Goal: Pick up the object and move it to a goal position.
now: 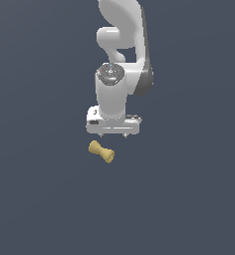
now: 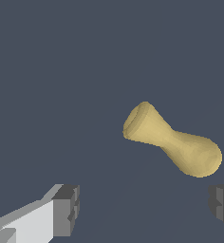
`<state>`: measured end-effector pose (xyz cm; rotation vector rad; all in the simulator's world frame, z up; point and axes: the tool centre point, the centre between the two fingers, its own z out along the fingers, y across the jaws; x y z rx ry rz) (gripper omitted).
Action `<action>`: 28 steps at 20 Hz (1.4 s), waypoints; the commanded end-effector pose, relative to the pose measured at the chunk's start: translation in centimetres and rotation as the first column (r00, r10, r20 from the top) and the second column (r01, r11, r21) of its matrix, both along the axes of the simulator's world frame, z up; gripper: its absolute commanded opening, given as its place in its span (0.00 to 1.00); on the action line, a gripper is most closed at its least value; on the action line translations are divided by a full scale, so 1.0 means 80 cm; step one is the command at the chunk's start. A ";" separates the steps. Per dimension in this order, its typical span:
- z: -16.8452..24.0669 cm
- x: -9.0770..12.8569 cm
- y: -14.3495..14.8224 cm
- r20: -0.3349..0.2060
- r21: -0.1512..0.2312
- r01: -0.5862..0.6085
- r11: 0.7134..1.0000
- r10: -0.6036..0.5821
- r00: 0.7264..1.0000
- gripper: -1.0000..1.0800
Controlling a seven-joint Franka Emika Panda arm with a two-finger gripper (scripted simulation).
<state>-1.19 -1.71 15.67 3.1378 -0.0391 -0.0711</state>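
Note:
The object (image 1: 101,152) is a small tan-yellow bone-shaped piece with two flared ends and a narrow waist, lying on the dark grey surface. In the exterior view my white gripper (image 1: 112,135) hangs just above and slightly behind it, pointing down, not touching it. The wrist view shows the object (image 2: 173,140) lying at a slant ahead of my gripper (image 2: 144,209). The two dark fingertips (image 2: 66,209) stand wide apart with nothing between them, so the gripper is open.
The dark grey surface (image 1: 40,199) spreads flat around the object. The white arm (image 1: 124,45) rises behind the gripper toward the top of the exterior view. No other objects show.

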 end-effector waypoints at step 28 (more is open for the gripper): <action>0.011 0.012 0.009 0.032 0.016 -0.168 0.986 0.168 0.985 0.96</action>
